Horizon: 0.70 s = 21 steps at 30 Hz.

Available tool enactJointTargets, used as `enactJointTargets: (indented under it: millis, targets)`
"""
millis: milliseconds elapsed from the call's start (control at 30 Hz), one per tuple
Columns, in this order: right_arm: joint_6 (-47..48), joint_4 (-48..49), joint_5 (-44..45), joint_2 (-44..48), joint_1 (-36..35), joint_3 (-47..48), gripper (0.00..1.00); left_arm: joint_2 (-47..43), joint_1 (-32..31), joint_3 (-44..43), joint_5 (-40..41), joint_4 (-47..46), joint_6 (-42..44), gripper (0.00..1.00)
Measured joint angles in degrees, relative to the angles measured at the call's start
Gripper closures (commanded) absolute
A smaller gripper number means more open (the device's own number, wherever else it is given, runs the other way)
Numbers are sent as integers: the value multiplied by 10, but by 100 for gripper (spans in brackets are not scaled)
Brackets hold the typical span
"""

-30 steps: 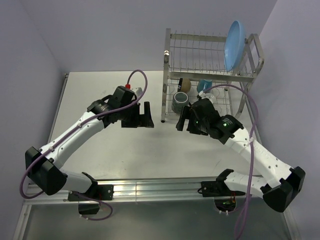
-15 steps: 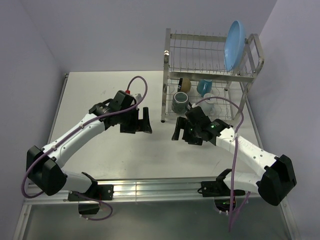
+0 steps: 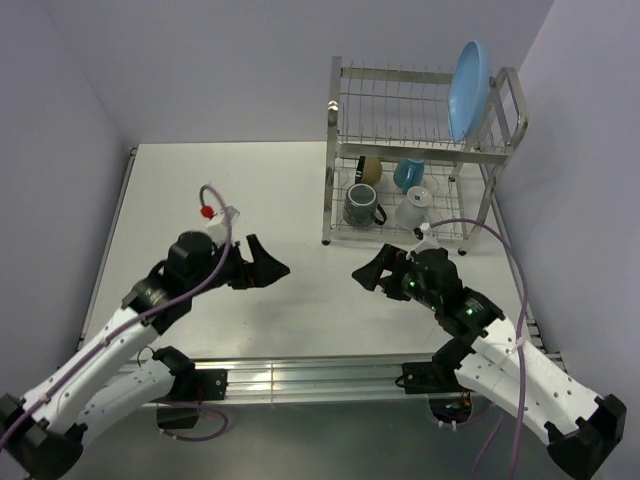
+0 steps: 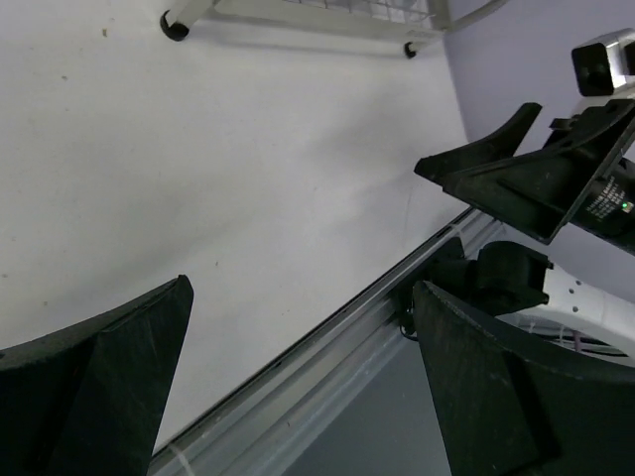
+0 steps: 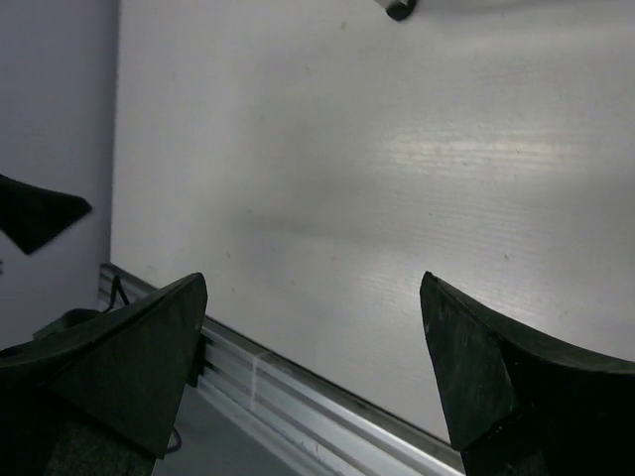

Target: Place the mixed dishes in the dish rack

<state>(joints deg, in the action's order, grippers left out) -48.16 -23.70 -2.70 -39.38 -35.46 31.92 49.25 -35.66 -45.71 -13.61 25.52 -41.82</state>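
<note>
The dish rack (image 3: pixel 333 150) stands at the back right of the table. A light blue plate (image 3: pixel 468 90) stands on edge in its top tier. On the lower tier sit a dark grey mug (image 3: pixel 360 205), a white mug (image 3: pixel 413 207), a light blue mug (image 3: pixel 407 173) and a tan bowl (image 3: pixel 371 168). My left gripper (image 3: pixel 268 262) (image 4: pixel 303 293) hangs open and empty over the table's middle, well in front of the rack. My right gripper (image 3: pixel 368 272) (image 5: pixel 313 283) is open and empty too, facing the left one across a gap.
The metal rail (image 3: pixel 300 372) runs along the table's near edge under both arms. Walls close in on the left, back and right. A rack foot (image 5: pixel 399 10) shows at the top of the right wrist view.
Both arms have drawn back from the rack toward the near edge. Both grippers stayed open and empty; the dishes have not moved.
</note>
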Motion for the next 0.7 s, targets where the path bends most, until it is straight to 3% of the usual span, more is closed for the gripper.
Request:
enactJointTargets:
  millis: [100,333,533,700]
  targets:
    - [2,70,0,50,0,-58,5,-96,0,134,-4,-112,-57,1]
    - [25,227,-33,147,0,-227,5,-186,0,380,-23,-317,-154,1]
    - [52,315,-54,257,0,-286,4,-251,1,426,-57,-443,-174,1]
    - [60,336,-56,363,0,-291,4,-291,1,428,-82,-563,-217,1]
